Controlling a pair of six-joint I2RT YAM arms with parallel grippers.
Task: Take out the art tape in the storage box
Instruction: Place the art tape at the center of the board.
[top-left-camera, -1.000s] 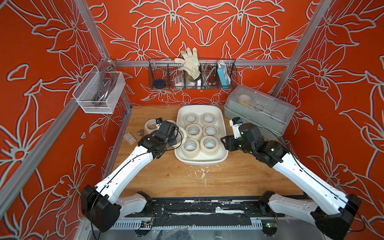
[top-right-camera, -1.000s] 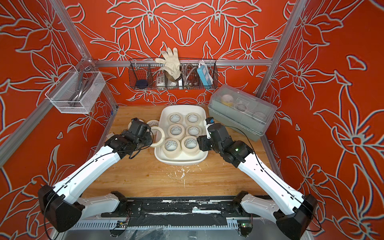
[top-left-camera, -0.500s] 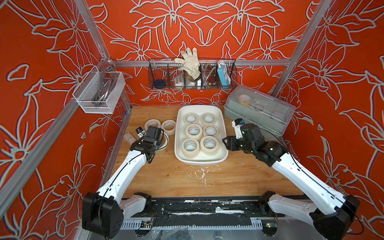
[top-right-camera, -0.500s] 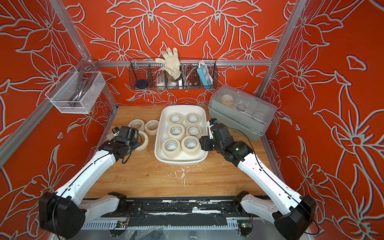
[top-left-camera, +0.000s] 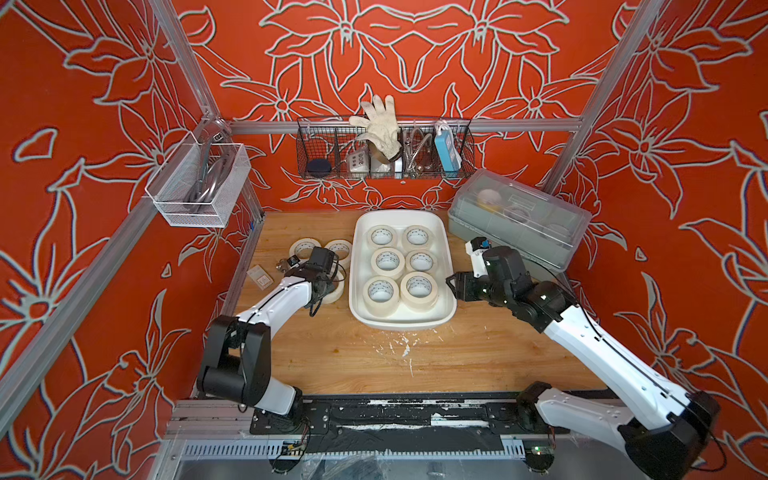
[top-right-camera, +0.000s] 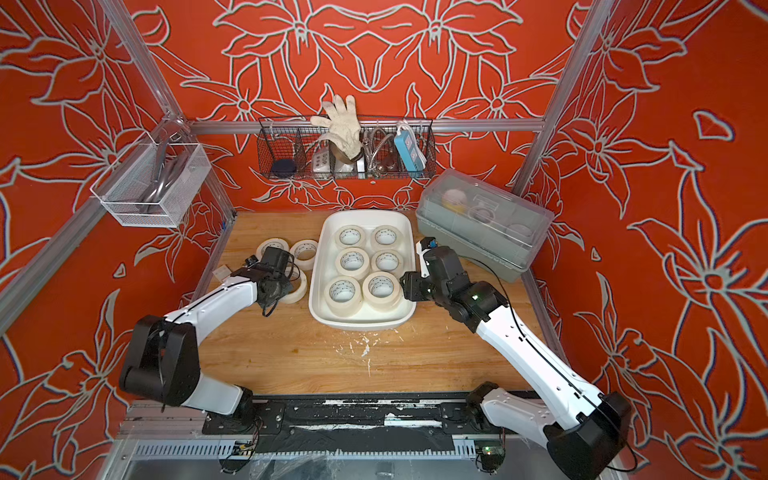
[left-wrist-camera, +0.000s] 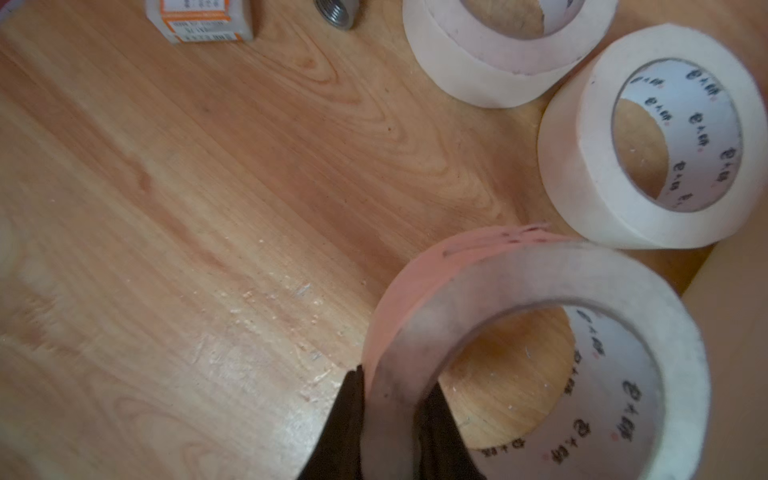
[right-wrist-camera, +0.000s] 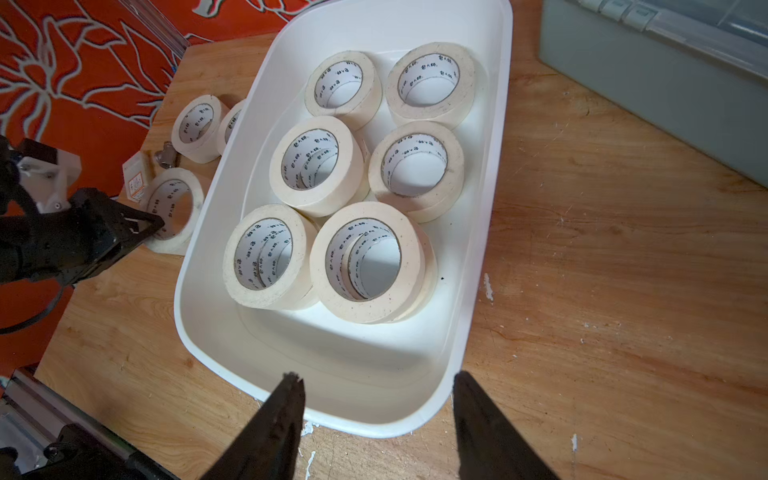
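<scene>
Art tape (top-left-camera: 419, 289): six stacks lie flat, holes up, in the storage box (top-left-camera: 401, 322), whose long axis runs 12 to 6 in both top views. The nearest stack for you sits toward the box's 5 o'clock corner. Your right gripper (right-wrist-camera: 376, 376) hangs just outside the rim there, jaws apart and empty, with that stack at its 9 o'clock (likely your next pick). Your left gripper (left-wrist-camera: 395, 399) is clamped on the wall of a loose roll (left-wrist-camera: 540, 286) over the table (left-wrist-camera: 208, 208), at the box's 8 o'clock.
</scene>
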